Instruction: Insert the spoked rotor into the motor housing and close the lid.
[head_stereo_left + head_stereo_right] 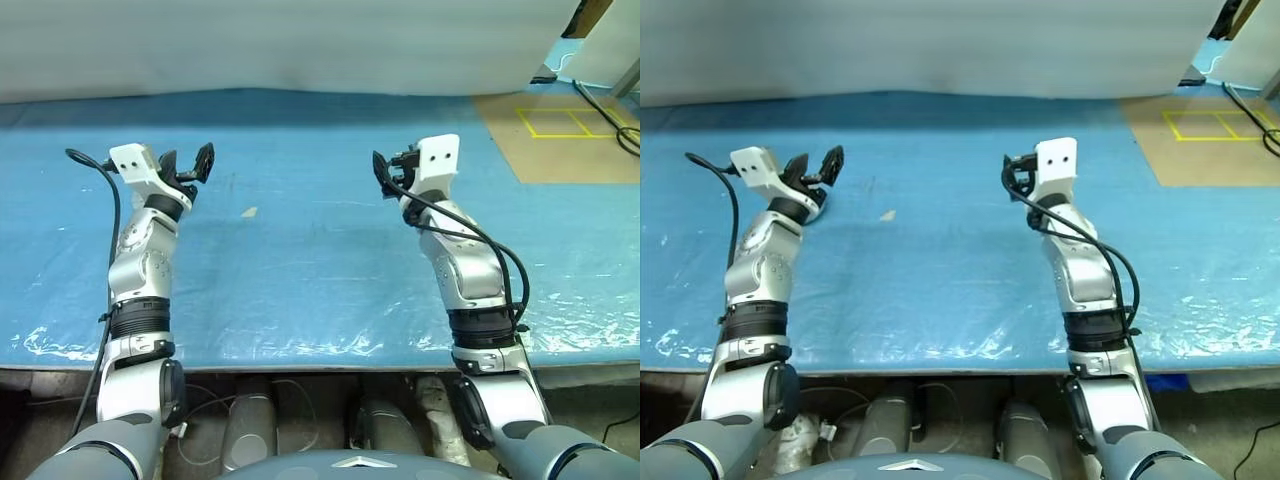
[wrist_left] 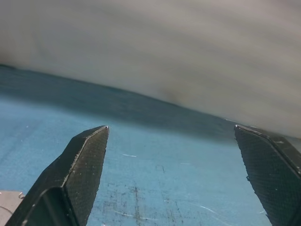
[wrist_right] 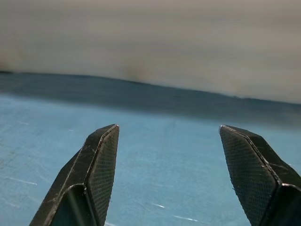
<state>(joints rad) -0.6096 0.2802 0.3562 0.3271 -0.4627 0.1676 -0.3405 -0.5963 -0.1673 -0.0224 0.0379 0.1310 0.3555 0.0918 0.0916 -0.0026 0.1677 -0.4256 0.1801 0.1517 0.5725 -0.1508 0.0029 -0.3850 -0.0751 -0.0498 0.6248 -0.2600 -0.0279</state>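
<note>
The spoked rotor, the motor housing and the lid are not plainly in view, but a grey metal part shows at the lower left edge of the left wrist view. My left gripper (image 1: 188,163) hovers over the back left of the blue table (image 1: 310,250), pointing toward the white backdrop. Its jaws stand wide open with nothing between them, as the left wrist view (image 2: 171,127) also shows. My right gripper (image 1: 385,172) hovers over the table right of centre, pointing the same way. It is open and empty too, seen from its own wrist view (image 3: 168,125), where blue table surface lies between the fingers (image 3: 101,160).
A wrinkled clear film covers the blue table. A small pale scrap (image 1: 249,212) lies between the arms. A white backdrop (image 1: 280,45) closes the far side. At the back right lies a brown board (image 1: 560,140) with yellow tape lines and black cables (image 1: 625,135).
</note>
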